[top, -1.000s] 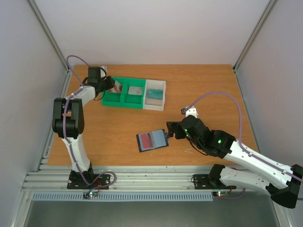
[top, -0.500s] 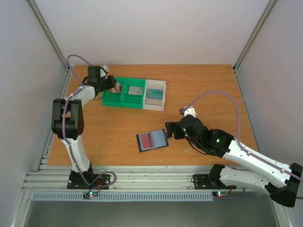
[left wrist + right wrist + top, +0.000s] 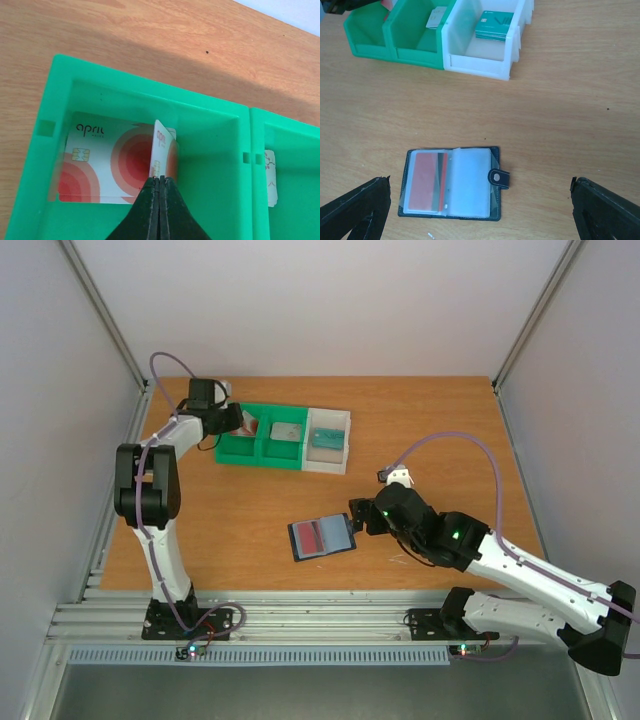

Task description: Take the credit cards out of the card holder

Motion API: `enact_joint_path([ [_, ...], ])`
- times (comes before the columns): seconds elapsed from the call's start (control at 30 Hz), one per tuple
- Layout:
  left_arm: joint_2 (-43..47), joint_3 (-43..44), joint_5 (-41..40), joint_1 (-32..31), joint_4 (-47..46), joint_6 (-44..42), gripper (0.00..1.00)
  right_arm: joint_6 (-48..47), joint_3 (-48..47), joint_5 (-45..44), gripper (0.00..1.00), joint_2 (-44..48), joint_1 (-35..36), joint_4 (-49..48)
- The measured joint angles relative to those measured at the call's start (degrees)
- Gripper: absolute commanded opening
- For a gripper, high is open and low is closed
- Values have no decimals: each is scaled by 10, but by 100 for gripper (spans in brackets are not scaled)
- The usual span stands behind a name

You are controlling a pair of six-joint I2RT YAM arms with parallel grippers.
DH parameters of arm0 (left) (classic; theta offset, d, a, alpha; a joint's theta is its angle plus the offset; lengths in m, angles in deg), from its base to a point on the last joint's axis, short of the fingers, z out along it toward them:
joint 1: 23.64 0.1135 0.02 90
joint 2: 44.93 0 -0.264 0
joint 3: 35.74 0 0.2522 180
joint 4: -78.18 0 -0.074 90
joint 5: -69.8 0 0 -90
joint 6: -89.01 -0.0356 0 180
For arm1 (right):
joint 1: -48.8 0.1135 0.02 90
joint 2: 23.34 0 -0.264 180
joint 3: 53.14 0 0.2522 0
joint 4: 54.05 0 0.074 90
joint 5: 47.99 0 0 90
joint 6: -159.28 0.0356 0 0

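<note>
On the table (image 3: 240,510), left gripper (image 3: 160,180) pinched a card (image 3: 161,147) inside the green tray (image 3: 150,95), release seemingly next; right gripper (image 3: 480,212) gaped empty above the wallet (image 3: 451,182).

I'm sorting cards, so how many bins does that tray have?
3, side by side: green bin on the left, second green bin in the middle, white bin on the right. None looks hidden.

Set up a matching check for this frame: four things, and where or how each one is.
1. card holder
2. upright credit card
3. teal cards
4. right tool

A. in the white compartment
B. jaws wide open
C. lying open on the table
D. pinched in the left tool, over a green compartment

Pairs: 1-C, 2-D, 3-A, 4-B
</note>
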Motion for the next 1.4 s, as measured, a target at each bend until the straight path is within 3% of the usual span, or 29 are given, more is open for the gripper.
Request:
enact_joint_path([
  [0.5, -8, 38, -40, -5, 52, -29, 0, 0, -10, -3, 99, -5, 0, 14],
  [0.93, 6, 56, -122, -71, 80, -74, 0, -2, -13, -3, 98, -7, 0, 18],
  [1.4, 6, 66, -176, -76, 91, -89, 0, -3, -18, -9, 98, -7, 0, 21],
])
